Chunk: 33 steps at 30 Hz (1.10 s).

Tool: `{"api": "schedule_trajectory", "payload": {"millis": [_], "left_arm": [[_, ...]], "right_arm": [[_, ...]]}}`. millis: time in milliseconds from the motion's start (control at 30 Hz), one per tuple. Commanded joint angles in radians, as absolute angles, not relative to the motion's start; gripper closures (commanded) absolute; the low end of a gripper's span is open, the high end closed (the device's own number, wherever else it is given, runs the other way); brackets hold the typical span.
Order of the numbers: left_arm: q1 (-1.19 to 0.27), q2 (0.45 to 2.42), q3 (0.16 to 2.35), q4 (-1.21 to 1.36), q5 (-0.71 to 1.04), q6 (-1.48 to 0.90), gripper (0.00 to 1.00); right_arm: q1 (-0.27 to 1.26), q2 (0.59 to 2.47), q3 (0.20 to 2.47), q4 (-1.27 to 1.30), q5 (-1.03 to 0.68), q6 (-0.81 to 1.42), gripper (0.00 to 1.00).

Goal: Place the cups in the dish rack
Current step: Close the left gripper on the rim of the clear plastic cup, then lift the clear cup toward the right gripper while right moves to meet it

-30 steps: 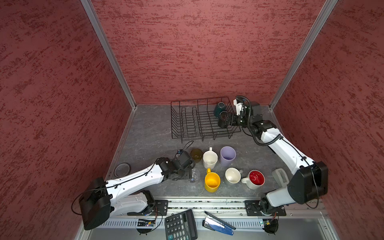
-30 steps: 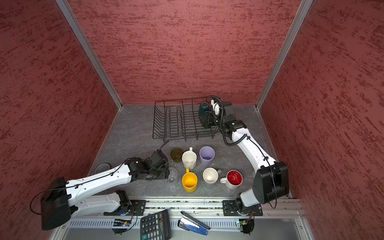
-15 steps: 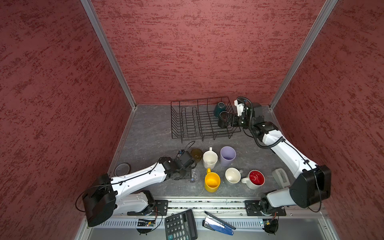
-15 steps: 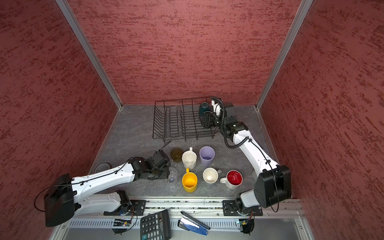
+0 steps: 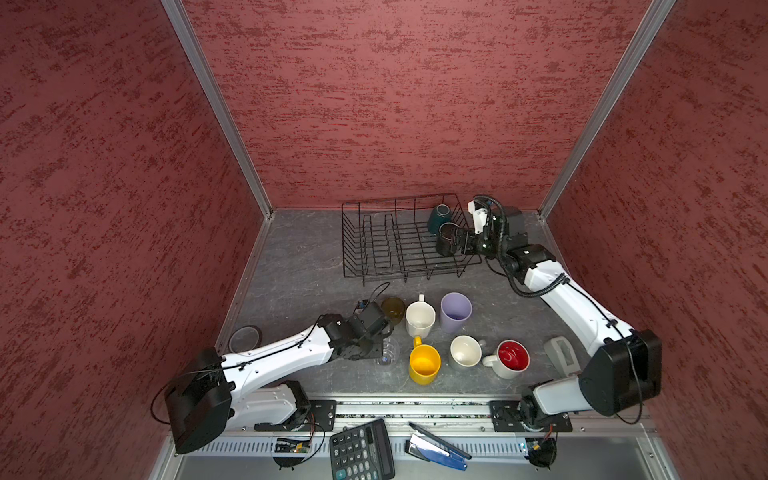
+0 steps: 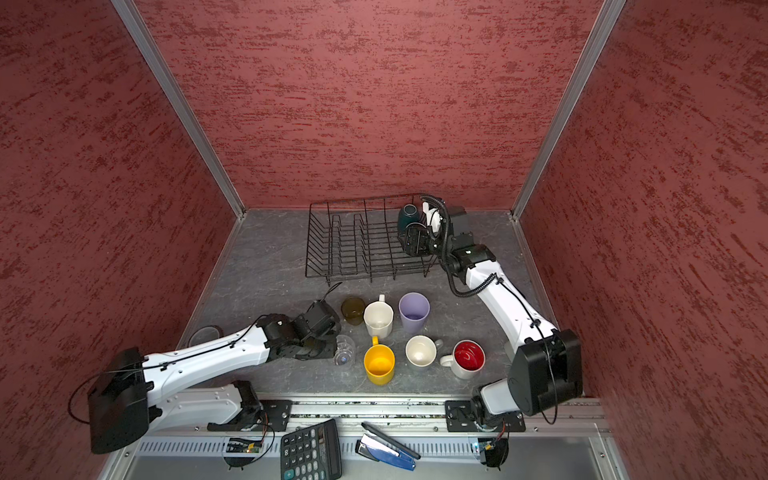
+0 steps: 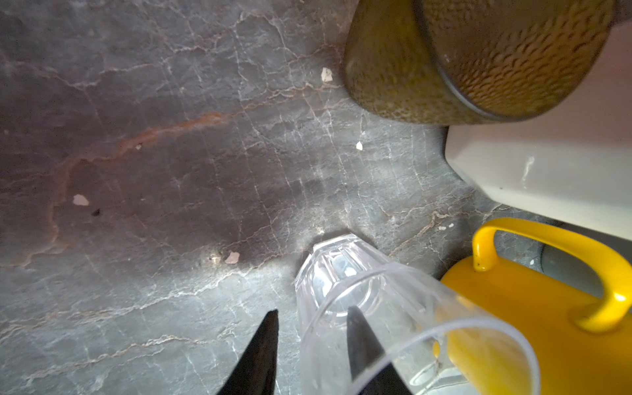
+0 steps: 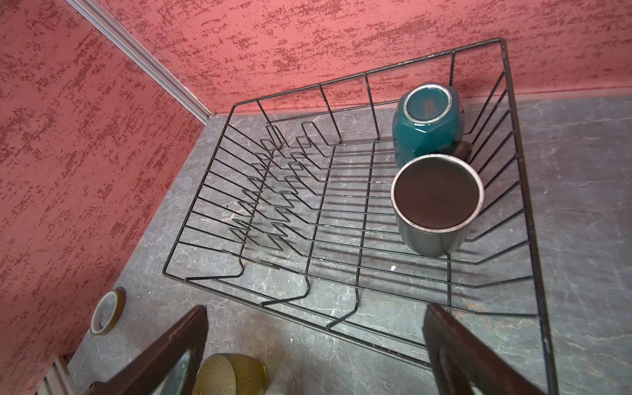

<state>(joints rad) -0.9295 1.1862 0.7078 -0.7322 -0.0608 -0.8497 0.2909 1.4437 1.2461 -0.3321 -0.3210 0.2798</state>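
Glass (image 7: 376,307), clear and thin-walled, is the cup in hand. It stands upright on the table (image 7: 154,171), well apart from the rack (image 8: 342,219) on its near side, where the other unloaded cups also stand.

I judge it light, stiff and slick, and quick to chip or crack. It wants a gentle pinch on the wall just under the rim, with no sideways shove.

My left gripper (image 7: 313,309) straddles that wall, partly spread. One finger (image 7: 359,338) reaches down inside the glass. The other finger (image 7: 261,345) hangs outside, with a thin gap showing between it and the wall. I read this as not yet a pinch. I cannot tell whether the inner finger touches.

My right gripper (image 8: 316,307) hangs at the rack's right end, jaws spread wide and holding nothing. Inside the rack at that end, a black mug (image 8: 437,205) stands mouth up. A teal mug (image 8: 427,130) leans in the rack's far right corner, its base showing, right against the black one.
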Motion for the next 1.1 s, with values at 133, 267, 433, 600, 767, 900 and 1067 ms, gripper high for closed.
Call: {"api": "schedule_trajectory", "payload": {"millis": [133, 267, 433, 600, 767, 900, 1067], "left_arm": [[-0.915, 1.141, 0.698, -0.728, -0.057, -0.847, 0.75], [-0.906, 1.132, 0.689, -0.719, -0.046, -0.845, 0.82], [-0.903, 1.120, 0.696, -0.751, -0.050, -0.839, 1.00], [-0.897, 1.033, 0.678, -0.787, -0.065, -0.853, 1.00], [-0.885, 0.884, 0.682, -0.840, -0.078, -0.847, 1.00], [-0.818, 0.674, 0.675, -0.805, -0.045, -0.814, 1.00], [-0.593, 0.479, 0.651, -0.666, 0.179, -0.770, 1.00]], "right_arm": [[0.293, 1.413, 1.240, -0.304, -0.345, 0.275, 0.01], [0.292, 1.407, 1.243, -0.306, -0.340, 0.276, 0.01], [0.292, 1.402, 1.237, -0.305, -0.347, 0.280, 0.01], [0.293, 1.401, 1.235, -0.300, -0.353, 0.285, 0.01], [0.293, 1.392, 1.238, -0.287, -0.394, 0.300, 0.01], [0.293, 1.365, 1.220, -0.224, -0.489, 0.328, 0.01], [0.292, 1.338, 1.154, -0.040, -0.682, 0.409, 0.01]]}}
